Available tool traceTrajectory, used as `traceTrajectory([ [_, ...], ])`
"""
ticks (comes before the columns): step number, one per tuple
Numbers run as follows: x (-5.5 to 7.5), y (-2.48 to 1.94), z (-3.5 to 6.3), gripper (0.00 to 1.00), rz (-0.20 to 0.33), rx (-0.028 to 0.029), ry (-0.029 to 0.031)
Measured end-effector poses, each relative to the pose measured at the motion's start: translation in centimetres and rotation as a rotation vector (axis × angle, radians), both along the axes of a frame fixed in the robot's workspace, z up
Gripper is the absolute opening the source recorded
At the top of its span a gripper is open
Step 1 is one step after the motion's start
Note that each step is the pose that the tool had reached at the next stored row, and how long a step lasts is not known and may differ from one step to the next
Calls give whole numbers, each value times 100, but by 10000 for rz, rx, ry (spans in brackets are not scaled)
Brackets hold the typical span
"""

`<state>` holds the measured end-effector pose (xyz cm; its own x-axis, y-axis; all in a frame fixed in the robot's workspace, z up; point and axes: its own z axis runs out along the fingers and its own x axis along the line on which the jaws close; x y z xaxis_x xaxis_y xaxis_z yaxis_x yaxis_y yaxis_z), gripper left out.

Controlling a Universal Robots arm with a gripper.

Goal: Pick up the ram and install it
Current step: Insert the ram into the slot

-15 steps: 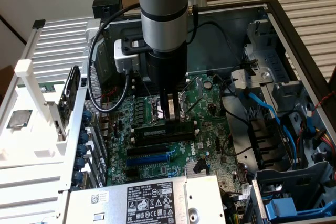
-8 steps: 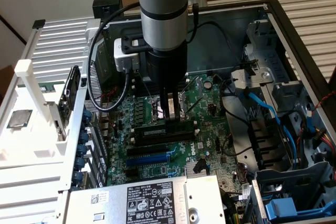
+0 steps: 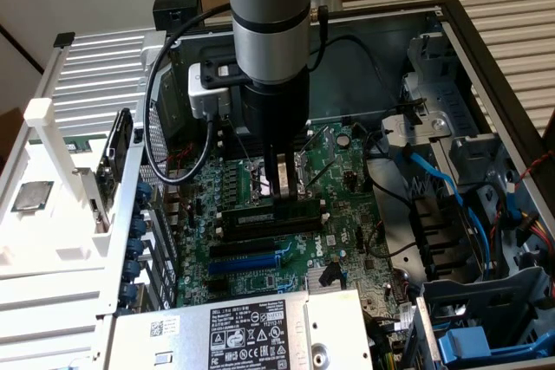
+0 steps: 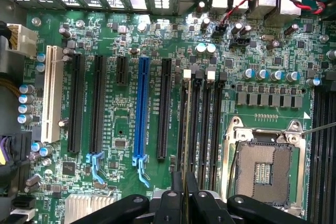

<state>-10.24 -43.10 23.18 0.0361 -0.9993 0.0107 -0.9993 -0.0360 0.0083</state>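
Observation:
The ram (image 3: 258, 214) is a dark stick with a pale label, standing on edge in one of the black memory slots (image 3: 270, 230) on the green motherboard. My gripper (image 3: 280, 195) comes straight down onto its top edge, and its fingers are shut on the ram. In the wrist view the ram (image 4: 187, 129) shows edge-on as a thin pale-green strip running away from my gripper (image 4: 184, 184) along the memory slots (image 4: 207, 124). The two dark fingertips (image 4: 177, 182) stand close together on either side of it.
The long blue expansion slot (image 3: 251, 262) (image 4: 140, 108) runs beside the memory slots. The open CPU socket (image 4: 262, 169) lies on their other side. The power supply (image 3: 251, 327) sits at the front, and blue cables (image 3: 442, 184) and drive bays fill the exterior view's right.

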Motion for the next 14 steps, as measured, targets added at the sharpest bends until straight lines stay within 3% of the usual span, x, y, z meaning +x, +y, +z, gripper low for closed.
traceTrajectory([
  [14,0,-8,-1,13,-39,0,-20],
])
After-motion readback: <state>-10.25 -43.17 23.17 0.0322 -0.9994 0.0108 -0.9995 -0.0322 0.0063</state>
